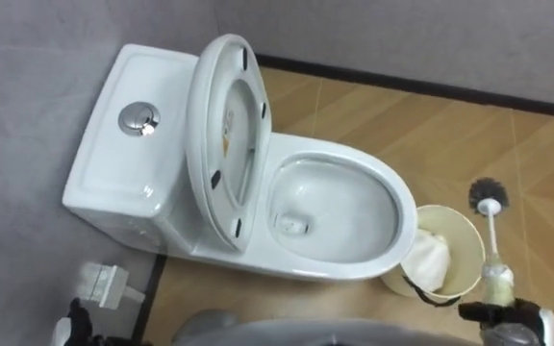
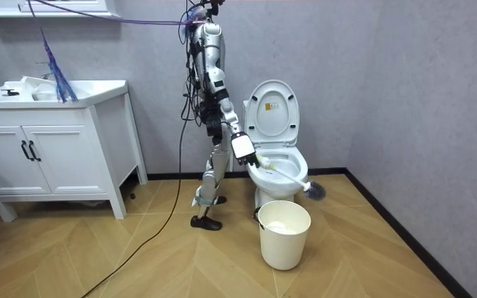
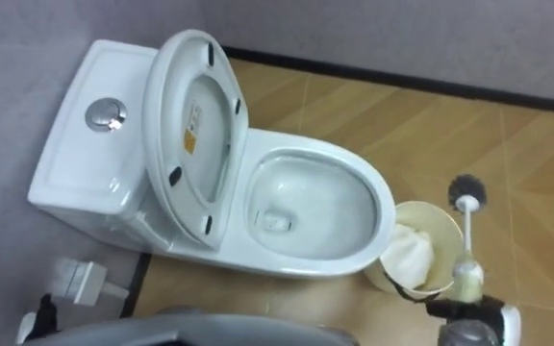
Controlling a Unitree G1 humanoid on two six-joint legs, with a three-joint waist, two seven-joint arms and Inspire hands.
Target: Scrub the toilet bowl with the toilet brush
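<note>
**Toilet.** White ceramic toilet, centre of frame. The seat and lid are raised against the tank, and the bowl is open and unobstructed.

**Brush.** White-shafted toilet brush with a dark round bristle head, right of frame. The head is held outside the bowl, beyond the cream round plastic bin and over the wooden plank floor.

**Right hand**. Lower right corner. The fingers are closed round the brush handle.

**Left hand**. Lower left corner. Whether its fingers are open or closed cannot be told.

**Step in hand (judged).** The head has not yet been brought into the bowl.
- The head is best swung towards frame left, lifted clear over the bin, which sits just beside the bowl's rim.
- It is then lowered inside the rim.
- The shaft is best tilted so the bristles press against the inner wall.
- The raised seat should be kept clear of the shaft.

**Views compared.**
- The eye views give the bowl's interior from above, the chrome flush button on the tank, and the white wad inside the bin.
- In the room view these are hidden by rims and angle.
- The room view supplies the stance instead. The robot is seen upright at the toilet's side, on the room view's left, with the brush reaching across to the bowl's far side.
- It also takes in a white cupboard-fronted bench at frame left.
</note>
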